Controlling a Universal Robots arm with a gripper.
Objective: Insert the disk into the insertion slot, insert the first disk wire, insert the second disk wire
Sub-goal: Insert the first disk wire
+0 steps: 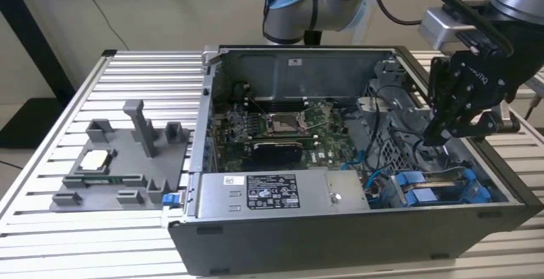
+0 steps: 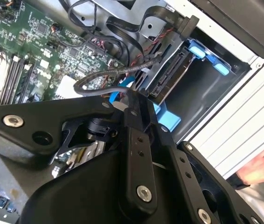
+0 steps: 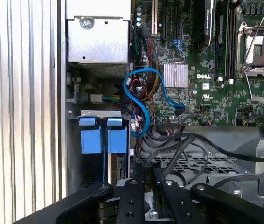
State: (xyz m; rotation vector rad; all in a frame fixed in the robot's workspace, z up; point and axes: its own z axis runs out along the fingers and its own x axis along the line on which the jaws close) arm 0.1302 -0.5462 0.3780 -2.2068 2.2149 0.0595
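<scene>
The disk [image 2: 171, 74] sits in the insertion slot of the drive bay, its connector edge facing the case's inside and its blue carrier [image 2: 202, 50] at the outer end. In the exterior view the blue carrier [image 1: 442, 188] lies in the front corner of the open computer case [image 1: 340, 228] at that view's right. My gripper [image 2: 133, 95] hangs just behind the bay, shut on the end of a black disk wire [image 2: 99, 80] that loops toward the motherboard. The gripper [image 1: 432, 140] reaches down inside the case. In the first wrist view the fingers [image 3: 131, 186] stand beside the blue carrier tabs [image 3: 99, 140].
A blue data cable [image 3: 141, 100] curls between the bay and the motherboard [image 3: 225, 88]. The power supply [image 1: 272, 193] fills the case's front. A grey fixture tray [image 1: 119, 164] lies on the slatted table at the exterior view's left. A person's hand [image 2: 262, 165] rests outside the case.
</scene>
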